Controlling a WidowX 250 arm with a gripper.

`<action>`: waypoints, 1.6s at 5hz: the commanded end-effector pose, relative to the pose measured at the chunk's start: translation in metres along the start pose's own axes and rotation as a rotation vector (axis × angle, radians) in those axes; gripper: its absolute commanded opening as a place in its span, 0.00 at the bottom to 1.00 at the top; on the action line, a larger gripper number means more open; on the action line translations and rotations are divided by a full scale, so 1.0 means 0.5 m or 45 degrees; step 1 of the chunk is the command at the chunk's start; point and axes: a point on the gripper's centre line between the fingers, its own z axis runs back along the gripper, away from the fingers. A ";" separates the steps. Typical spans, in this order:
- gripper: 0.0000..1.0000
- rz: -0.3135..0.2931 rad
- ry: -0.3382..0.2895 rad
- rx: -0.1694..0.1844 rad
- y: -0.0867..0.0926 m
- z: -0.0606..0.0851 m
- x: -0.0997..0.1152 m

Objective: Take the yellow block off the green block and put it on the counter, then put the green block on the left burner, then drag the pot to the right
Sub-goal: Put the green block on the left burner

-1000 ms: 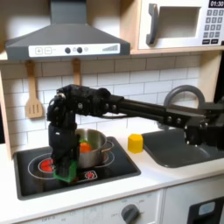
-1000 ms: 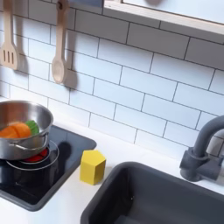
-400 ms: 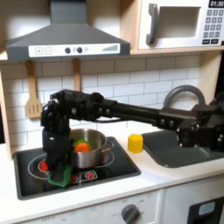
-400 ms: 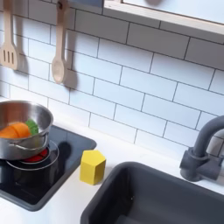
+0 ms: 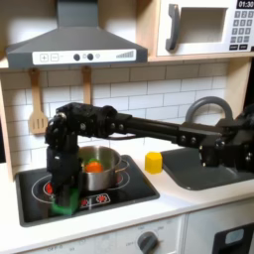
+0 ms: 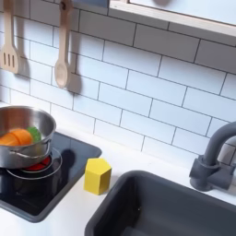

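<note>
In the first exterior view my gripper (image 5: 65, 196) points down at the left part of the black stovetop (image 5: 129, 189), shut on the green block (image 5: 66, 206), which is at or just above the left burner (image 5: 45, 188). The silver pot (image 5: 103, 168), with orange and green toy food inside, stands right next to the gripper on the first exterior view's right. The yellow block (image 5: 154, 162) rests on the white counter (image 5: 149, 208) between stove and sink. In the second exterior view the pot (image 6: 20, 135) is at the left edge and the yellow block (image 6: 97, 175) stands beside the stovetop.
A dark sink (image 5: 203, 169) with a grey faucet (image 5: 203, 107) lies at the first exterior view's right, under my arm. A spatula (image 5: 39, 121) and spoon (image 6: 62, 51) hang on the tiled wall. A range hood (image 5: 74, 40) is overhead.
My gripper has carried the green block a little to the first exterior view's left and down toward the left burner. The pot and yellow block have stayed put.
</note>
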 end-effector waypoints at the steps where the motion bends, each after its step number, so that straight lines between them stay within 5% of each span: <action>1: 1.00 0.020 -0.004 0.010 0.018 0.005 0.003; 3: 1.00 -0.003 -0.009 -0.013 0.007 0.011 0.002; 6: 1.00 -0.004 0.057 -0.025 0.010 -0.022 -0.019; 8: 0.00 -0.006 0.071 -0.019 0.021 -0.032 -0.016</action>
